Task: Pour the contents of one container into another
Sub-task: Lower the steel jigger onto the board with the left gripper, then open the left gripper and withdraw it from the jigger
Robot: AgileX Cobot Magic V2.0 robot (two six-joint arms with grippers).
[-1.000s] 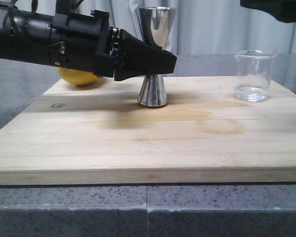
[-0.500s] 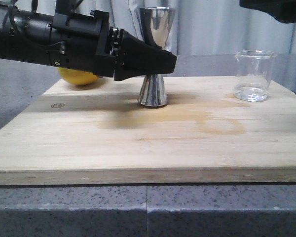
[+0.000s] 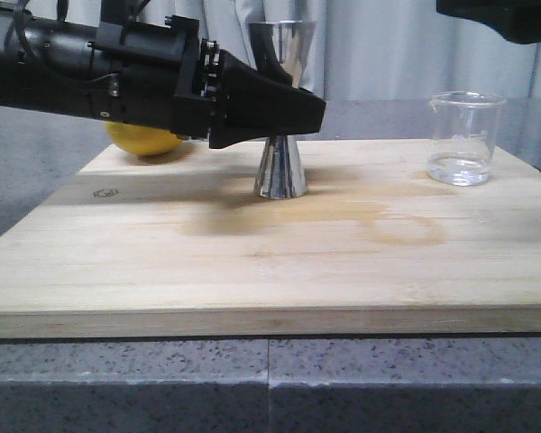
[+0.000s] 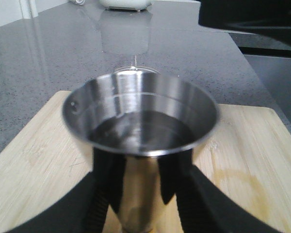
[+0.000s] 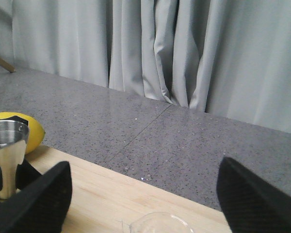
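Pale rectangular wooden cutting board (image 3: 252, 262) lies on the grey speckled stone counter (image 3: 36, 180). Black left gripper (image 3: 293, 113) reaches in level from the board's left side, fingers (image 4: 109, 179) opening around the waist of the shiny steel hourglass-shaped jigger (image 3: 281, 167); jigger base at the board's middle rear, dark liquid in its upper cup. Black right gripper (image 5: 145, 194) is spread wide, empty, above the small clear glass beaker (image 3: 464, 137) near the board's right rear corner. Yellow lemon (image 3: 144, 140) sits at the left rear edge.
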